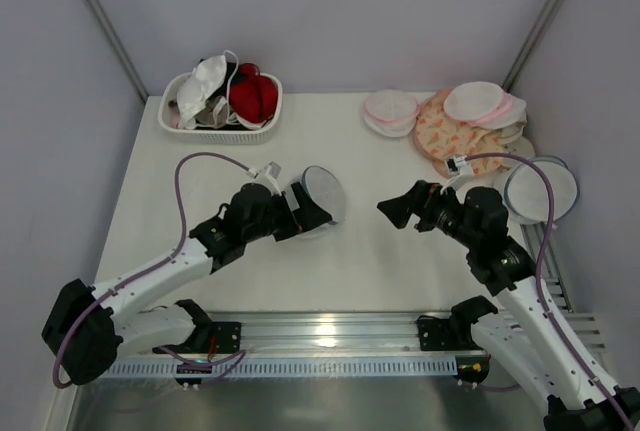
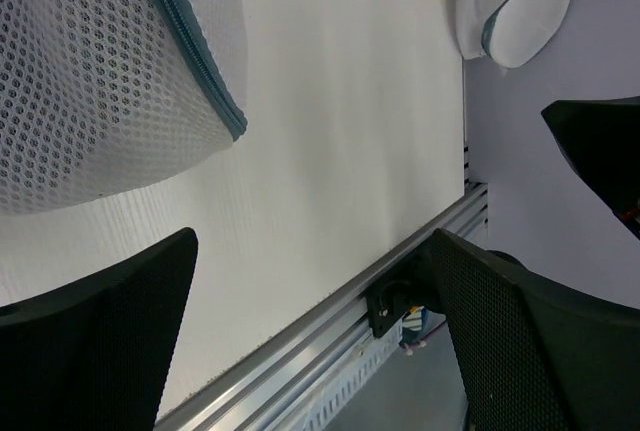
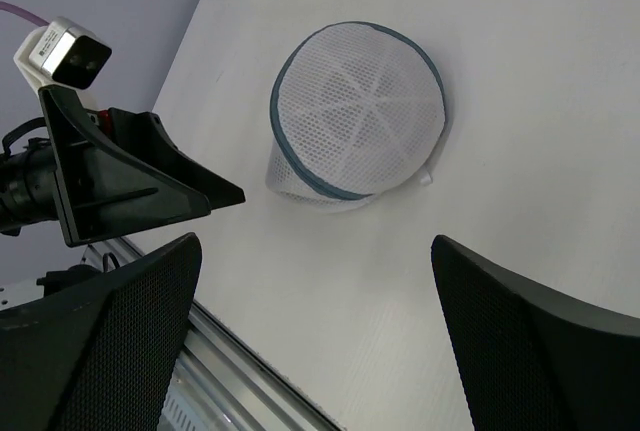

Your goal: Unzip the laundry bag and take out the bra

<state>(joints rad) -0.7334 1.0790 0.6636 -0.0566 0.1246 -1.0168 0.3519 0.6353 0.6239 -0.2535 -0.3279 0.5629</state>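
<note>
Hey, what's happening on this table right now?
Two robot arms face a round mesh laundry bag lying on the table. The left gripper is open right beside it. The right gripper is open too, farther off and pointing at it. Neither holds anything. The bag's grey-blue zip looks shut, and what is inside cannot be made out.

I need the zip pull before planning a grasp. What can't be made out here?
Zip pull of the round white mesh laundry bag with grey-blue rim: not identifiable; the left wrist view crops the bag, and the top view is too small.
Bag contents: the right wrist view shows only white mesh, no black bra.
White slotted basket: its tangled garments are too small to separate in the top view.
</note>
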